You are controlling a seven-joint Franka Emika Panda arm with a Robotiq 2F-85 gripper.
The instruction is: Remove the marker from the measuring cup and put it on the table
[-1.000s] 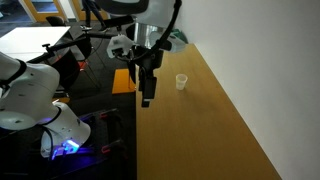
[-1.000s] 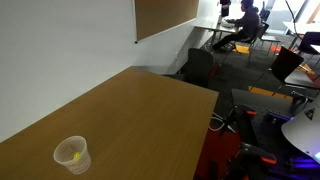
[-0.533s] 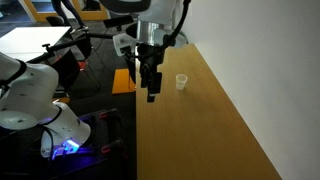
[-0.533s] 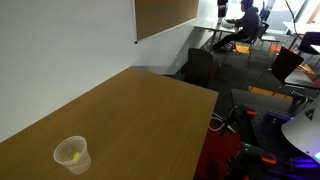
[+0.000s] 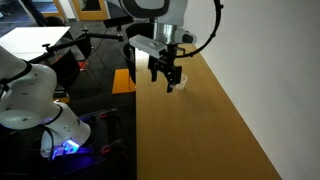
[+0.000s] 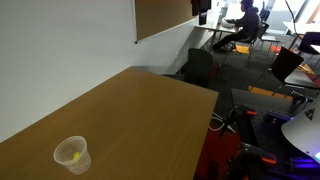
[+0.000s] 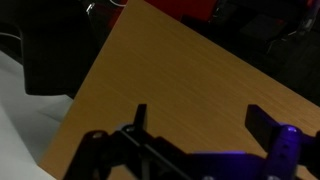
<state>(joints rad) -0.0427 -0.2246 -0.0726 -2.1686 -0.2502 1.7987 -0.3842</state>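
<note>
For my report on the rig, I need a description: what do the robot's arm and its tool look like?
The arm has rounded white-grey links. A black cable loops beside it. The tool is black, with two straight fingers.

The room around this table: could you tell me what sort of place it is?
Probably an office or lab: a person seated in the background, a pinboard on the wall, and a black chair by the table.

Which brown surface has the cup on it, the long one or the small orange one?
The long mid-brown table: the measuring cup stands on it. The small orange carpet tile beside it has none.
</note>
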